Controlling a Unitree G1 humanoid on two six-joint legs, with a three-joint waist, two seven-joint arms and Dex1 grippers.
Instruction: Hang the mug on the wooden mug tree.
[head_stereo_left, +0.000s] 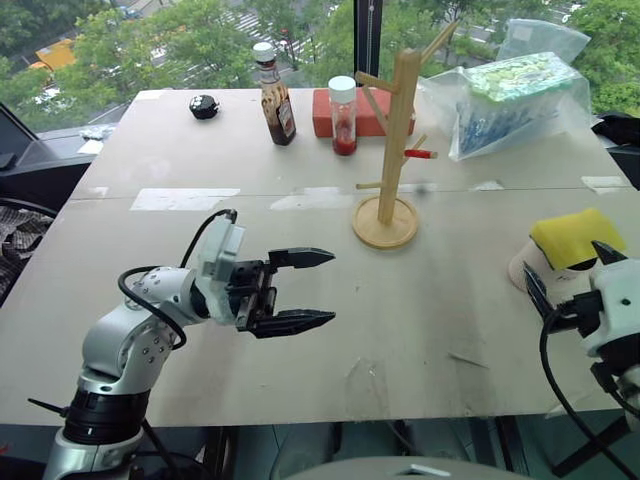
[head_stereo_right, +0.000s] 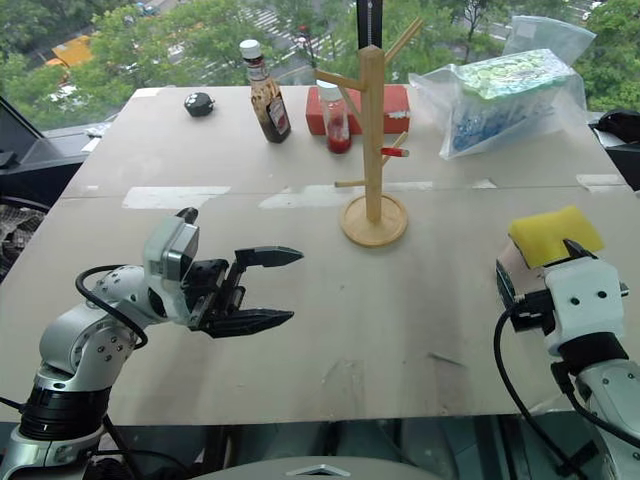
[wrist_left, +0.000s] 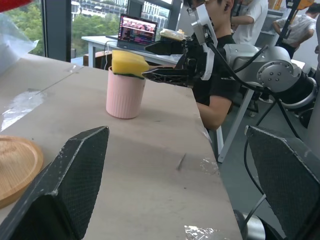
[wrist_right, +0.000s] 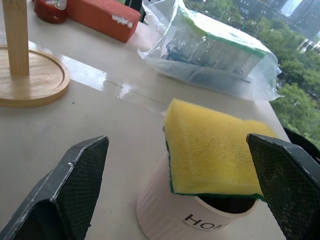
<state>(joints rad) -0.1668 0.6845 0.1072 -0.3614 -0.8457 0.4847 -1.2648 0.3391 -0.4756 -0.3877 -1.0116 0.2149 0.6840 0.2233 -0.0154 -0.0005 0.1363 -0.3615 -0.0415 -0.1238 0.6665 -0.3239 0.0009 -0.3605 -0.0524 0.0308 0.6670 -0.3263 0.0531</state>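
Observation:
The pale pink mug (wrist_right: 182, 217) stands upright near the table's right edge, and a yellow sponge (wrist_right: 214, 149) lies across its mouth. My right gripper (head_stereo_left: 563, 268) is open, level, just short of the mug on its near side, and its fingers (wrist_right: 75, 175) frame the mug and sponge without touching. The wooden mug tree (head_stereo_left: 398, 140) stands on its round base (head_stereo_left: 385, 228) in the middle of the table, with one red-tipped peg. My left gripper (head_stereo_left: 325, 288) is open and empty above the table's near left part, pointing right towards the mug (wrist_left: 125, 95).
Along the far side stand a brown sauce bottle (head_stereo_left: 275, 100), a red-filled jar (head_stereo_left: 343, 115), an orange-red block (head_stereo_left: 370, 112), a plastic bag holding a box (head_stereo_left: 515, 100) and a small black object (head_stereo_left: 204, 106). A person (wrist_left: 220, 95) sits beyond the table's right edge.

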